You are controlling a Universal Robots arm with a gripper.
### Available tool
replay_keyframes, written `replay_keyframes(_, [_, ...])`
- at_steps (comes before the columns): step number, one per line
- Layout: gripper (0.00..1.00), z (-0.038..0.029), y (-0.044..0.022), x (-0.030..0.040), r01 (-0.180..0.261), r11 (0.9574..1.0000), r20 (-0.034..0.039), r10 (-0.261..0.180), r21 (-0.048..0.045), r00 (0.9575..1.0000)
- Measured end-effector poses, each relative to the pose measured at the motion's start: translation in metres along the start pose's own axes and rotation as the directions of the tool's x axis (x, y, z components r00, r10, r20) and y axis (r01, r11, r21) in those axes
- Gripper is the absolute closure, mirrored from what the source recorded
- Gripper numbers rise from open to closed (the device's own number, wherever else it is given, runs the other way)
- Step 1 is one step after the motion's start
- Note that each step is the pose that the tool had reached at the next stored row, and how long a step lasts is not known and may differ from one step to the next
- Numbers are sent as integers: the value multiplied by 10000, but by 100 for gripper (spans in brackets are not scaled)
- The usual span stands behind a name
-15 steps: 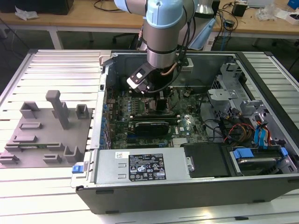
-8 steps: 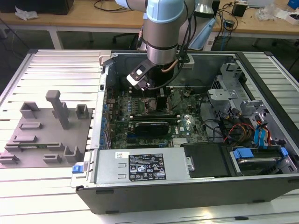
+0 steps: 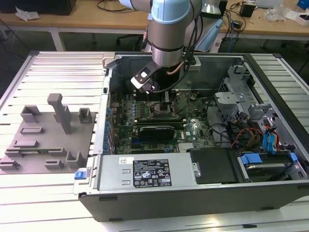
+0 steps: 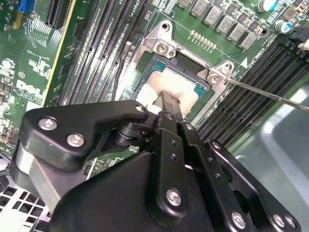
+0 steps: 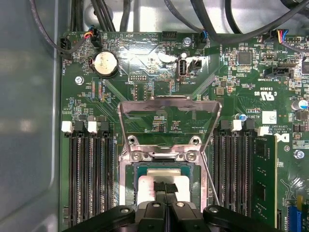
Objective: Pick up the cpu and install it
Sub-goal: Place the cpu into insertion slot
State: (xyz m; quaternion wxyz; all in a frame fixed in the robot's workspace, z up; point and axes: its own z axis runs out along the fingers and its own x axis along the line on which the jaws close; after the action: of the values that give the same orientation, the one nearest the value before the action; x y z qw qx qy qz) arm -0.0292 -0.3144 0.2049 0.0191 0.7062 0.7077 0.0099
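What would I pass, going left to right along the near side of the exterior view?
Grey moulded tray → small blue tab → white printed label → black cover panel → blue drive handle.

Printed label (image 3: 151, 172) on the power supply (image 3: 111, 175), dense with small print; white lettering and a logo cross the green motherboard (image 5: 145, 63) (image 4: 29, 58) in both wrist views.

The black gripper (image 4: 167, 104), fingers pressed together, touches the top of the silvery cpu (image 4: 166, 83) lying in the metal-framed socket (image 4: 163, 47) on the green motherboard (image 4: 38, 58).
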Motion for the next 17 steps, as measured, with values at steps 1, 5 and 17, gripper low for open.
replay_keyframes(1, [89, 0, 0, 0, 0, 10000, 0, 0, 0, 10000])
replay_keyframes(5, [89, 8, -1, 0, 0, 10000, 4, 0, 2, 10000])
replay_keyframes(17, [89, 16, -1, 1, -1, 10000, -6, 1, -4, 10000])
